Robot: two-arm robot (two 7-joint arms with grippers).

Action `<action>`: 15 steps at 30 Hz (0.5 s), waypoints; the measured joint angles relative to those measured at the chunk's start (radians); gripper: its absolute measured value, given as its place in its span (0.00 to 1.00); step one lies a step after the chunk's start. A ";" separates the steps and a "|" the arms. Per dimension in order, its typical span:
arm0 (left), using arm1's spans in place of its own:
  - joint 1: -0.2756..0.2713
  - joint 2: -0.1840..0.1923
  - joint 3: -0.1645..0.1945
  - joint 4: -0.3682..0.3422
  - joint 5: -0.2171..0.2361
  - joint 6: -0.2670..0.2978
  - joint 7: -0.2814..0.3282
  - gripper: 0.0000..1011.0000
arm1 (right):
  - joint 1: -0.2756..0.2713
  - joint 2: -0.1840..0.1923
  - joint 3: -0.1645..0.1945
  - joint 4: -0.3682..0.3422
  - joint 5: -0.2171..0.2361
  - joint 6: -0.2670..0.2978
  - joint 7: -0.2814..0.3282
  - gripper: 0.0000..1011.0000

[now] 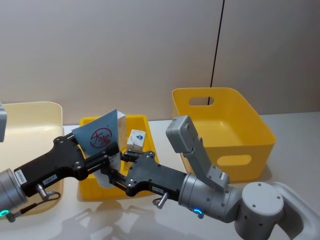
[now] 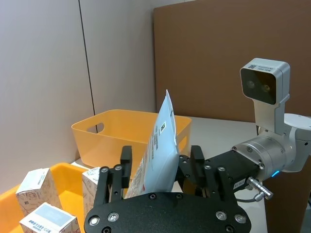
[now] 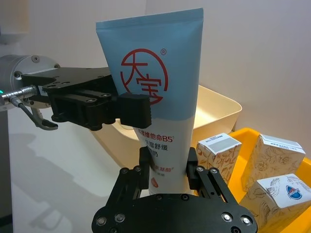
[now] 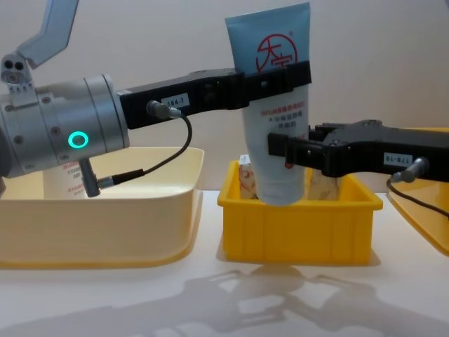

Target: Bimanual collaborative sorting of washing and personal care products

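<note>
Head view: the right gripper point(image 1: 114, 166), nearest, clenches the tube point(image 1: 100, 132) above the tray point(image 1: 92, 191), the left gripper open around it, with the bin point(image 1: 220, 125) open at 2 o'clock. Chest view: the tube stands upright, crimp at 12, left jaws at the logo and right jaws below. Right wrist view: the cartons point(image 3: 218, 150) stand in the tray, apart from the tube.

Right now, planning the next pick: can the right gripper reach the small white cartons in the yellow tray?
Probably not: the right gripper is shut on a tall light-blue tube, so it's occupied.
</note>
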 joint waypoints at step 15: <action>0.000 0.000 0.000 0.000 0.000 0.000 0.001 0.99 | 0.000 0.000 0.000 0.000 0.000 0.000 0.000 0.35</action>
